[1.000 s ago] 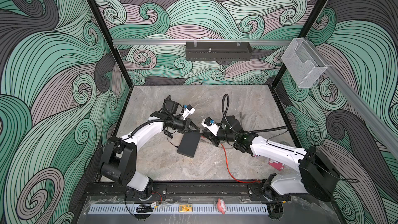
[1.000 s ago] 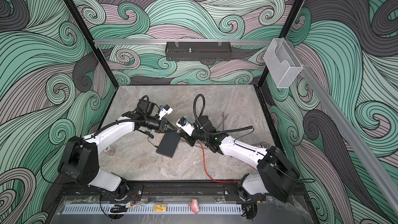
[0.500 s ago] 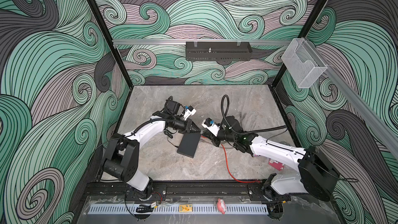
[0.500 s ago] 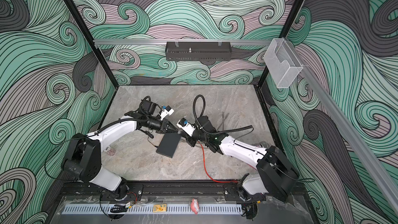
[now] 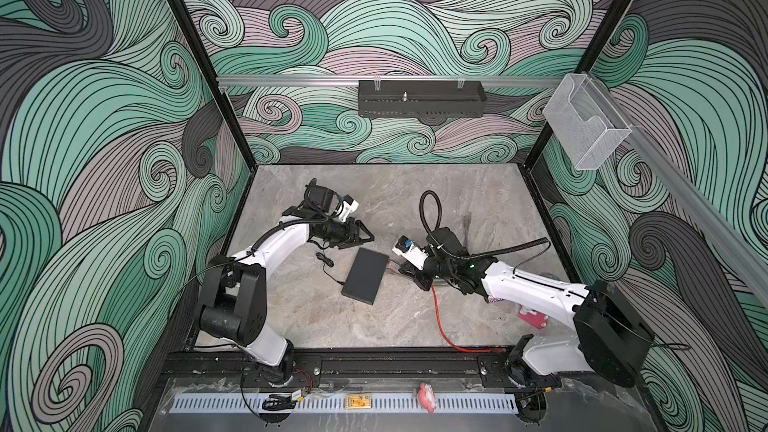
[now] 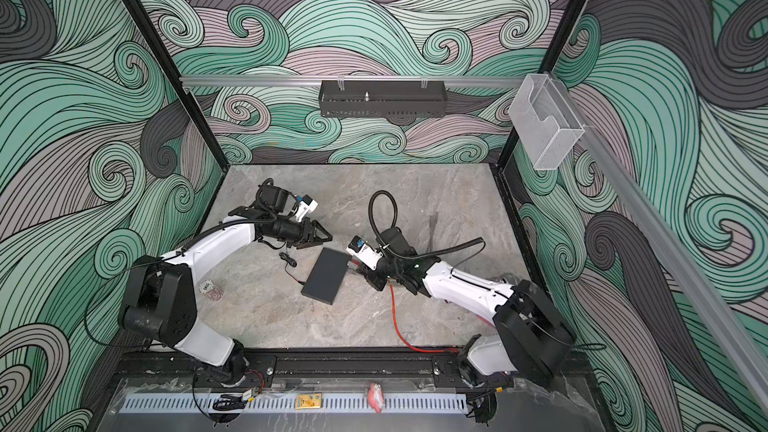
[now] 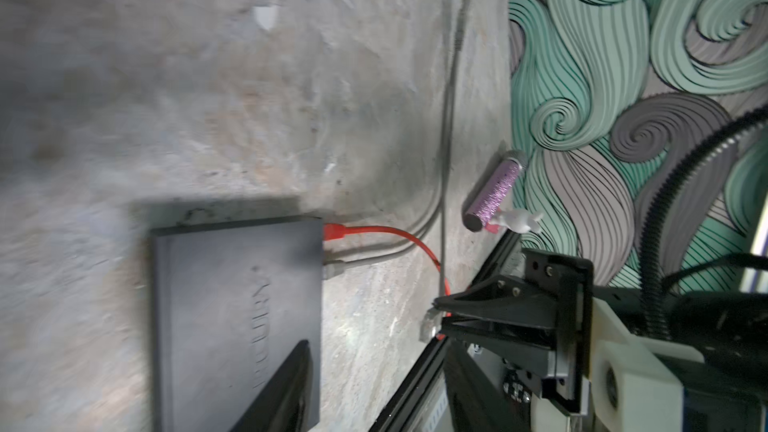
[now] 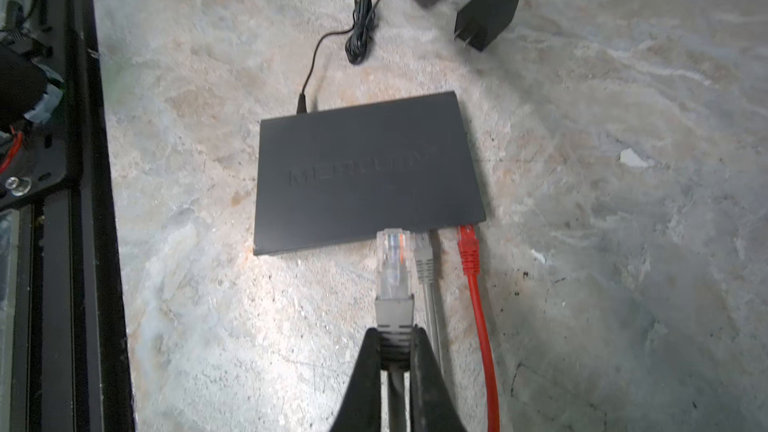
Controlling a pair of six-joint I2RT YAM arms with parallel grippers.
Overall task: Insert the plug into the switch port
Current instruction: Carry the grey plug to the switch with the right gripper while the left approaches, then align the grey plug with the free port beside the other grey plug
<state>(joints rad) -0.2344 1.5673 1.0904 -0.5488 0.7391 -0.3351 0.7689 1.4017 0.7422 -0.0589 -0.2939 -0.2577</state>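
Note:
The switch (image 5: 365, 277) (image 6: 327, 277) (image 8: 365, 176) (image 7: 237, 305) is a flat black box lying on the stone table. A red plug (image 8: 468, 245) and a grey plug (image 8: 424, 253) sit in its port side. My right gripper (image 5: 405, 274) (image 8: 395, 336) is shut on the grey boot of a clear plug (image 8: 391, 259) (image 7: 428, 322). That plug points at the port side, a short gap away and slightly above the table. My left gripper (image 5: 368, 236) (image 6: 326, 238) hangs open beyond the switch's far end, touching nothing. One of its fingers (image 7: 286, 388) shows over the switch.
A black adapter cube (image 8: 486, 16) lies beyond the switch, its thin cord (image 5: 326, 261) running to the switch's rear. The red cable (image 5: 440, 317) trails to the front rail. A purple glitter tube (image 7: 494, 193), a pink item (image 5: 532, 317) and a chip (image 6: 210, 290) lie near the sides.
My left gripper has opened and drawn back a little from the switch's far corner. My right gripper has kept its grip on the plug near the port side.

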